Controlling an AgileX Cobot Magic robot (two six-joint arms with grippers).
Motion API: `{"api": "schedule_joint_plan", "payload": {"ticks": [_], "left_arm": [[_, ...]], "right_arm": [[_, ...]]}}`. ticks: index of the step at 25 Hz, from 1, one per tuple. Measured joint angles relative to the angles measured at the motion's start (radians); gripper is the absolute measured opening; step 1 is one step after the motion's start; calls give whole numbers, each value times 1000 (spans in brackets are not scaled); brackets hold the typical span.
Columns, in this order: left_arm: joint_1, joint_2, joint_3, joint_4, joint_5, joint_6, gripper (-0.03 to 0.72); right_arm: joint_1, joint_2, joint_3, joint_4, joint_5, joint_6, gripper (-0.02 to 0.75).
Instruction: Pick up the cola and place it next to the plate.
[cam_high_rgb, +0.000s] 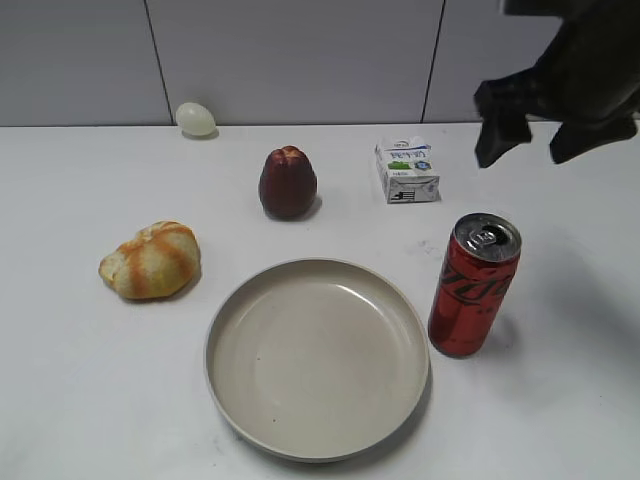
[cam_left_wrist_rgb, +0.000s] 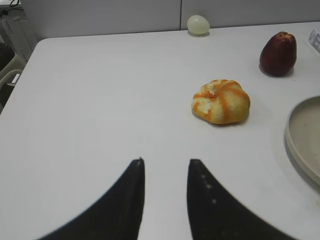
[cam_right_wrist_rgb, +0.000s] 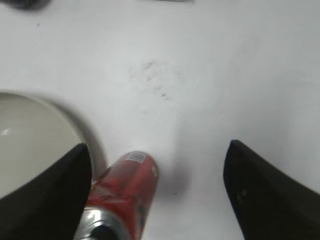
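Note:
The cola, a tall slim red can with a silver top, stands upright on the white table just right of the plate, a large round beige dish. My right gripper hangs open and empty in the air above and behind the can. In the right wrist view the cola shows below, near the left finger of the open right gripper, with the plate's rim at the left. My left gripper is open and empty over bare table, far left of the plate.
A small white carton stands behind the can. A dark red fruit, an orange-striped bread roll and a pale egg lie left and back. A grey wall closes the table's far edge.

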Motion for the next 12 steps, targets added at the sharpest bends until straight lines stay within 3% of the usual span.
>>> {"api": "schedule_joint_plan", "payload": {"ticks": [6, 12], "left_arm": [[0, 0, 0, 0, 0, 0, 234], [0, 0, 0, 0, 0, 0, 234]], "right_arm": [[-162, 52, -190, 0, 198, -71, 645], [-283, 40, -213, 20, 295, -119, 633]]}}
